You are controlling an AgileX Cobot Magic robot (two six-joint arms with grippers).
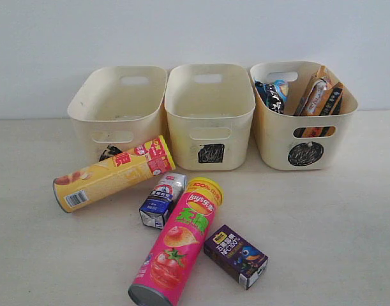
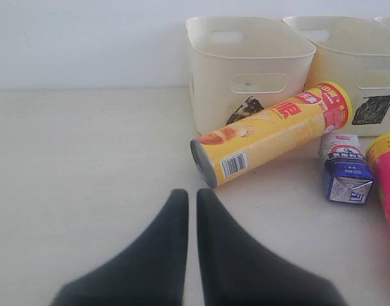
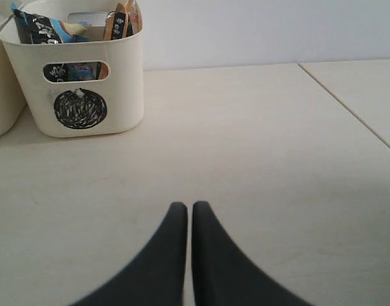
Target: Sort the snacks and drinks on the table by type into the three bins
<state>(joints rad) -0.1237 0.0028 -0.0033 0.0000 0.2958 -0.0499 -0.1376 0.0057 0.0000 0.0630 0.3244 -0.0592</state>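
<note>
**Q:** Reading front to back, what is left unsorted?

**A:** Nearest in the exterior view, a tall pink Lay's chip can [image 1: 175,252] lies on its side on the pale beige wood-grain table [image 1: 335,223]. A small dark purple drink carton [image 1: 235,255] lies just beside it. Behind these, a blue and white drink carton [image 1: 161,199] sits just beside the pink can's far end. Farther back, a tall yellow chip can with a red band [image 1: 113,173] lies slanted in front of the left bin. None of the four is in a bin

**Q:** And what is done?

**A:** Three alike tubs stand at the back. The left cream plastic bin [image 1: 118,105] has its scribbled mark half hidden by the yellow can. The middle cream plastic bin [image 1: 209,115] carries a black square. Neither shows anything inside. The right cream plastic bin [image 1: 303,134], marked with a black circle, holds a blue-black snack bag [image 1: 271,95] and an orange snack bag [image 1: 319,99]. By this reading the bags are sorted, and the cans and cartons remain

**Q:** How do the pincers stand?

**A:** The left gripper [image 2: 191,194] has its black fingers closed tip to tip on nothing. It is over bare table, near the yellow can's barcode end but apart from it. The right gripper [image 3: 185,207] is likewise closed and holds nothing, with the circle-marked bin well apart beyond it
</note>
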